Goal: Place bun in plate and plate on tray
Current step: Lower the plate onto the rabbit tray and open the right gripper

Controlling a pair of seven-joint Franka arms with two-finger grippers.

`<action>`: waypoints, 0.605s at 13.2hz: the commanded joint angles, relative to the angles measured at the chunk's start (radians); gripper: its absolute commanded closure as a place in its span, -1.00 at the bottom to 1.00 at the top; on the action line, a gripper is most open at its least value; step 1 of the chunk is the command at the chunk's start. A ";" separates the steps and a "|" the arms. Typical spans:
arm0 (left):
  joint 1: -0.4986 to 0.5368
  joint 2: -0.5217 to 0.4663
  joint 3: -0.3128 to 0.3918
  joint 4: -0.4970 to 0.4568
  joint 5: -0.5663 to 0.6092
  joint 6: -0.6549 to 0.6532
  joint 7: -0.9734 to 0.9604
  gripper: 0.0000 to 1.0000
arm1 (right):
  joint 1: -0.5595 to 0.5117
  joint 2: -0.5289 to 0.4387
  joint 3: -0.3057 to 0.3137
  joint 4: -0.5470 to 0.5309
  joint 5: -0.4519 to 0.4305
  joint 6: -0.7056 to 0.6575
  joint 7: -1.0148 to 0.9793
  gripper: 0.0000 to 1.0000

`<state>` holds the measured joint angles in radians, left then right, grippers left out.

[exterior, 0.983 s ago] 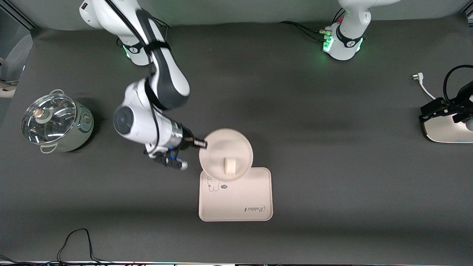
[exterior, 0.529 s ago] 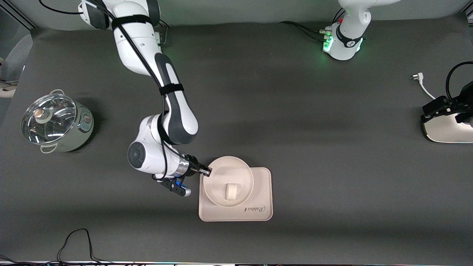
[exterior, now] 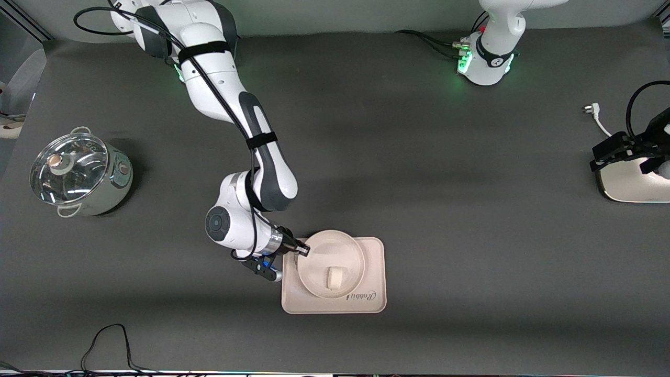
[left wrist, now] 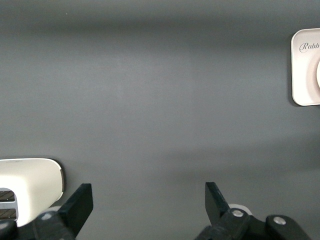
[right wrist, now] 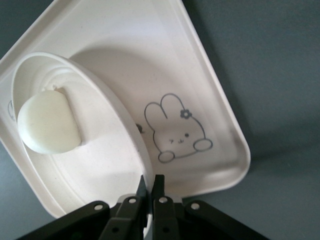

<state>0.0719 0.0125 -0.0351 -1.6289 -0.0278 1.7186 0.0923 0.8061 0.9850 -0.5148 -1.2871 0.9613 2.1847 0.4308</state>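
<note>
The right gripper [exterior: 302,250] has its jaws clenched on the rim of the plate [exterior: 340,246], at the edge toward the right arm's end of the bench; the right wrist view shows the two fingers [right wrist: 150,192] pinched thin across that raised rim. The plate sits over the tray [exterior: 374,272], covering most of its middle, though whether it is fully set down or a touch tilted I cannot tell. The bun [exterior: 334,277] lies inside the plate, toward the part of it nearer the front camera. The plate looks stiff and light, with a smooth, likely slippery glaze, so an edge pinch is the sensible hold but gives little resistance to tipping; the rounded bun looks free to roll if the dish leans. The tray seems rigid and shallow, its low rim the only stop against sliding. The left gripper [left wrist: 145,210] waits at the left arm's end of the bench above a pale appliance [exterior: 636,180], jaws released and wide apart, holding nothing. A lidded pot [exterior: 78,173] stands well apart at the right arm's end.
</note>
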 commanded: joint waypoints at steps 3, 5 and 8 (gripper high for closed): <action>-0.008 0.003 0.011 0.021 -0.011 -0.027 0.007 -1.00 | -0.047 0.046 0.022 0.075 0.023 0.027 0.014 1.00; -0.009 0.003 0.009 0.026 -0.011 -0.027 0.004 -1.00 | -0.051 0.041 0.026 0.077 0.014 0.024 0.006 -0.84; -0.011 0.003 0.009 0.026 -0.011 -0.027 0.003 -1.00 | -0.051 -0.011 0.024 0.066 0.005 0.006 0.005 -1.00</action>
<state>0.0719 0.0125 -0.0334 -1.6260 -0.0281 1.7183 0.0930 0.7649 1.0026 -0.4988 -1.2394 0.9646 2.2070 0.4306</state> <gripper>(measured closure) 0.000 0.581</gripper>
